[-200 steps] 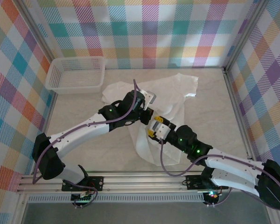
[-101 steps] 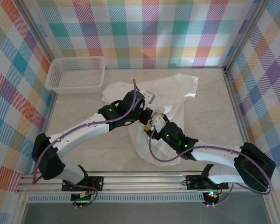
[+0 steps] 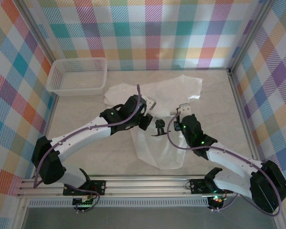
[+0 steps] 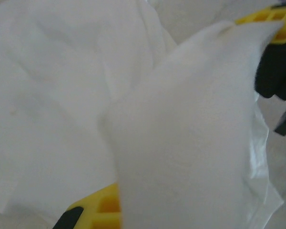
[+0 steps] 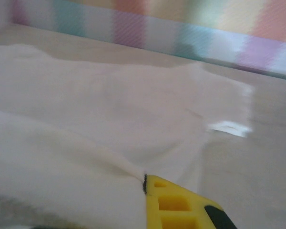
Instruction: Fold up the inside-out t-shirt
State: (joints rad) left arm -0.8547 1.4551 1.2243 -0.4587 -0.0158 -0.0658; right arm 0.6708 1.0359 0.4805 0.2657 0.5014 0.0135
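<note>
A white mesh basket (image 3: 76,76) stands at the far left of the bench (image 3: 86,152). Just right of it, the left end effector (image 3: 150,107) is clamped shut on a raised flap of the t-shirt (image 3: 174,95), with thin white cloth pinched between its yellow fingers (image 4: 102,207). The shirt lies mid-bench, bunched at its far-left corner near the basket, one sleeve pointing far right and the hem toward the near edge. Further right, the right end effector (image 3: 183,112) is closed too, a fold drawn to a point at its fingertip (image 5: 174,202). With both pinches close together at mid-shirt, the step would likely go best if the arms lift level and draw apart evenly, keeping the fabric taut without tugging it loose.
</note>
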